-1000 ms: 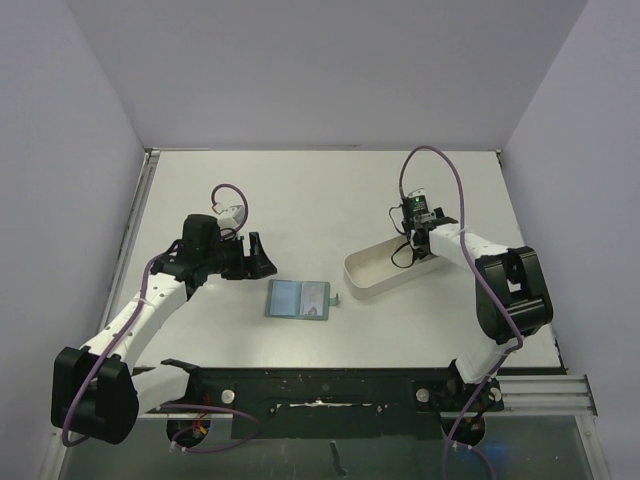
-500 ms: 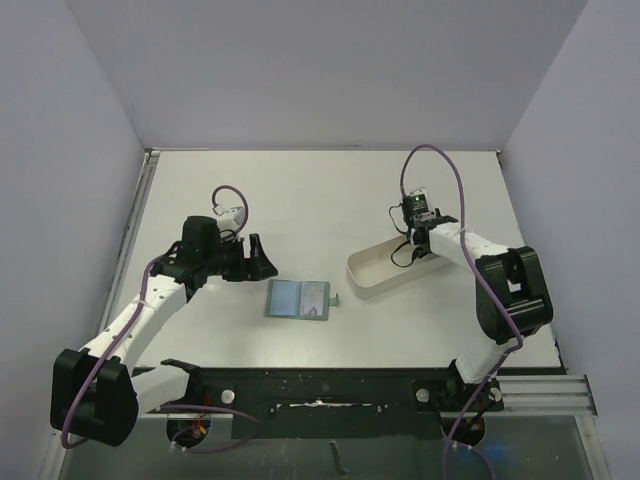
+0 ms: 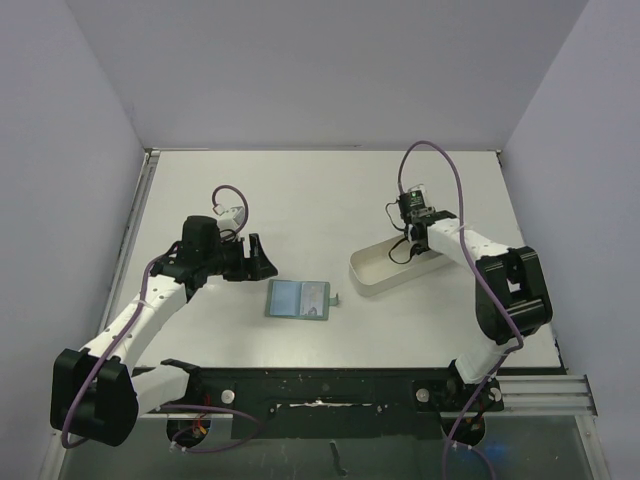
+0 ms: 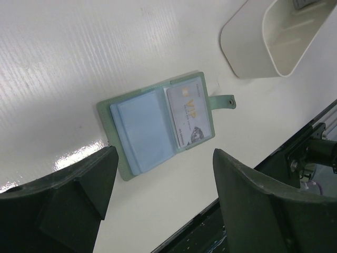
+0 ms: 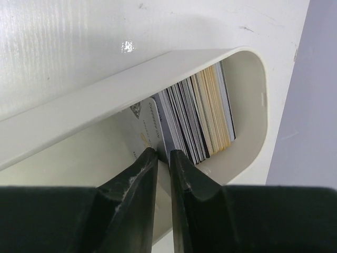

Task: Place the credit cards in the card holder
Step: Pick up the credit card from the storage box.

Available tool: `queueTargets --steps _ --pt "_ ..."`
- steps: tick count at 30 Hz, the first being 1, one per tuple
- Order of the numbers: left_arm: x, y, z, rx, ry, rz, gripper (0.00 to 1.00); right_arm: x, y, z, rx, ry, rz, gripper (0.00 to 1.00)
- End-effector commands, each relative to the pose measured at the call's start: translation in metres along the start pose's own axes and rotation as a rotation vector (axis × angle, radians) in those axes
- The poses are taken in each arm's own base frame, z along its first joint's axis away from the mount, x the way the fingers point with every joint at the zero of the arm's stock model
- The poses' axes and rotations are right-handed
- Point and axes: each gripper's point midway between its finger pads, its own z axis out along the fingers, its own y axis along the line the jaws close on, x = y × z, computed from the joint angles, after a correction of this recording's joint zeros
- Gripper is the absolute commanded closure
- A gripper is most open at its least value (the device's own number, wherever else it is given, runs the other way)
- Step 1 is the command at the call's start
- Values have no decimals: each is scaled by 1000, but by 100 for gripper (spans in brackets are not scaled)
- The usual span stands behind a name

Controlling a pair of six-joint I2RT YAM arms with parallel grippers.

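The card holder [image 3: 298, 299] lies open on the table, pale blue inside with a grey-green rim [image 4: 142, 129]. One pale credit card [image 4: 189, 112] sits in its right half. My left gripper [image 3: 262, 258] hovers just left of it, open and empty [image 4: 164, 154]. A stack of credit cards [image 5: 202, 116], dark, beige and pale, stands on edge at one end of the white tray [image 5: 105, 105]. My right gripper [image 3: 411, 240] reaches down into the tray [image 3: 375, 277], its jaws [image 5: 163, 153] pinched on the edge of a grey-blue card [image 5: 161, 121] at the front of the stack.
The holder's strap with a snap [image 4: 224, 100] sticks out on its right side. The black rail at the near table edge [image 3: 330, 385] runs below the holder. Grey walls enclose the table on three sides.
My right gripper's jaws have closed in on the front card of the stack, and the tray has shifted slightly to the right. The left arm and holder have stayed put.
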Motion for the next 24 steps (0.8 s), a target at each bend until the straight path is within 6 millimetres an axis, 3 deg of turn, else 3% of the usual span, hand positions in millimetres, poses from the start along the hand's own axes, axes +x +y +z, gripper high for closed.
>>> queueTargets --steps 1,5,12,18,24 --pt "-10 -1 1 9 -35 22 29 -20 -15 -23 7 -55 48 87" --pt "-6 13 5 -63 -16 -27 34 -23 -7 -31 -57 -83 56 99" --pt "2 26 10 -131 9 -106 38 -25 -6 -50 -108 -109 69 100" --pt "24 33 19 -147 70 -228 42 -36 -5 -83 -162 -160 103 100" --pt "31 36 26 -143 72 -287 45 -51 7 -126 -230 -259 164 100"
